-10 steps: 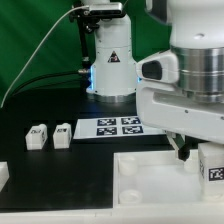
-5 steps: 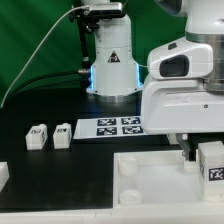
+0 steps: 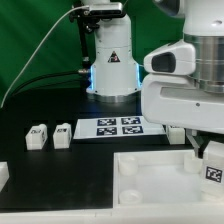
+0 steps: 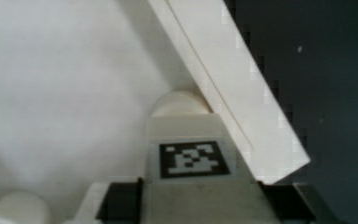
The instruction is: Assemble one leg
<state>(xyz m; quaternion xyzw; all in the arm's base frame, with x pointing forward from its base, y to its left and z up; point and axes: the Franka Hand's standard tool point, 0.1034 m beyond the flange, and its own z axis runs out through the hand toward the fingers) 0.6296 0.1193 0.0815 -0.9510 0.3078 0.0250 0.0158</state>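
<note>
The gripper (image 3: 203, 153) hangs low over the table (image 3: 60, 170) toward its front corner on the exterior view's right, w/ the arm's bulky white wrist housing (image 3: 185, 90) right above it. Its fingers are closed on the leg (image 3: 213, 170), a small white block w/ a b/w tag facing the camera. In the wrist view the same leg (image 4: 194, 150) sits clamped btwn the two fingertips (image 4: 108, 200), tag up, w/ no gap visible on either side. The leg's far end reaches the raised rim of the big white panel (image 4: 229, 90), which cuts across diagonally w/ black table beside it. Whether leg & rim actually touch can't be told. In the exterior view that panel (image 3: 150, 175) lies flat along the table's front edge, w/ a corner hole showing, and the held leg is at its near corner on the exterior view's right. Two spare legs (image 3: 37, 136) (image 3: 62, 134) stand side by side, just apart, toward the table's edge on the exterior view's left, well clear of the gripper. The marker board (image 3: 120, 127) lies flat near mid-table, btwn the spare legs & the arm. Another white part (image 3: 3, 175) is cropped at the exterior view's left edge. The arm's base (image 3: 110, 60) stands at the table's back edge.
</note>
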